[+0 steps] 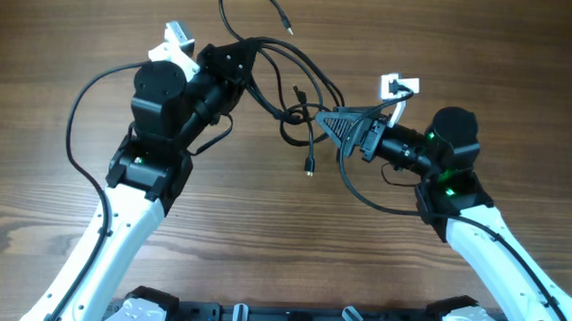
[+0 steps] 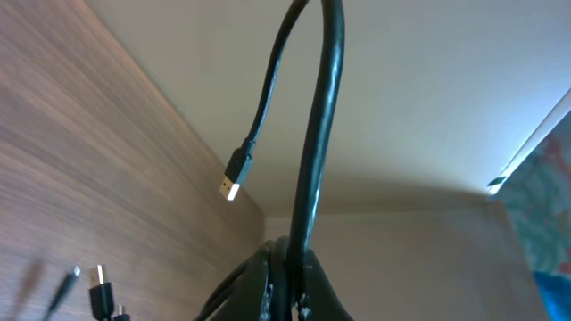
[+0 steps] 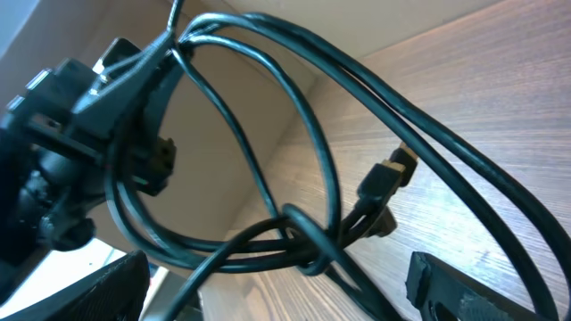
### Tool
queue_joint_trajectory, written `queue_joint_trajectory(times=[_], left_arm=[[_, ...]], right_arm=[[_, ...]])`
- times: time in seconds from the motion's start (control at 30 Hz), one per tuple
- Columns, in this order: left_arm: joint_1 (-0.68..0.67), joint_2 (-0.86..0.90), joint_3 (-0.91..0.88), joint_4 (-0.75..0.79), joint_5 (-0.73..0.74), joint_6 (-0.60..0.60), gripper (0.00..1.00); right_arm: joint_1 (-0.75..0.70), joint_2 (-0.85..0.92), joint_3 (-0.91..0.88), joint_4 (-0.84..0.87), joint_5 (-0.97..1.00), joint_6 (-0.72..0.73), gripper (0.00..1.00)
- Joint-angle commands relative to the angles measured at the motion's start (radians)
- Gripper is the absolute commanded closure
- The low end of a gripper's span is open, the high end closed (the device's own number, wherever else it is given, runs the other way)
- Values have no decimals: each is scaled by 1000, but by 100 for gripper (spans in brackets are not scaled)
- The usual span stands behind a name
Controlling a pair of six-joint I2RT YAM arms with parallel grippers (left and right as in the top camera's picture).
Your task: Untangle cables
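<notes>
The black cables [image 1: 291, 81] form a tangle in the middle of the table, with a knot [image 1: 296, 114] between my two grippers. My left gripper [image 1: 234, 63] is shut on one cable [image 2: 312, 160] and holds it up; a free USB plug [image 2: 234, 174] hangs from that cable's loop. My right gripper [image 1: 331, 124] is open, its fingers either side of the knot [image 3: 308, 245] without closing on it [image 3: 277, 290]. A plug [image 3: 388, 178] lies beside the knot. Another plug end [image 1: 309, 168] hangs above the wood.
A loose cable end [image 1: 290, 29] loops toward the table's far edge. A long cable loop [image 1: 371, 198] trails under my right arm. My left gripper also shows in the right wrist view [image 3: 80, 134]. The wooden tabletop [image 1: 59, 34] surrounds both arms.
</notes>
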Motion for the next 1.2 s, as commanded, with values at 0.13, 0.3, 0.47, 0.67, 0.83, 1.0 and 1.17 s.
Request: queue_joint_trajectory(times=[0.13, 0.3, 0.47, 0.67, 0.83, 1.0, 1.17], left_arm=[[-25, -13, 28, 14, 10, -288, 96], [-25, -13, 28, 15, 10, -350, 96], [-25, -13, 28, 15, 10, -437, 96], [-25, -13, 28, 16, 10, -587, 96], [-25, -13, 28, 27, 10, -631, 96], [-22, -13, 28, 55, 9, -682, 96], [-22, -13, 28, 113, -47, -688, 96]], right_arm=[[10, 85, 2, -16, 35, -56, 7], [10, 154, 2, -16, 27, -54, 11], [10, 161, 2, -16, 31, -81, 11], [10, 168, 3, -25, 46, -82, 12], [10, 172, 2, -76, 126, -80, 12], [10, 172, 2, -116, 148, -81, 11], [10, 172, 2, -167, 174, -82, 11]])
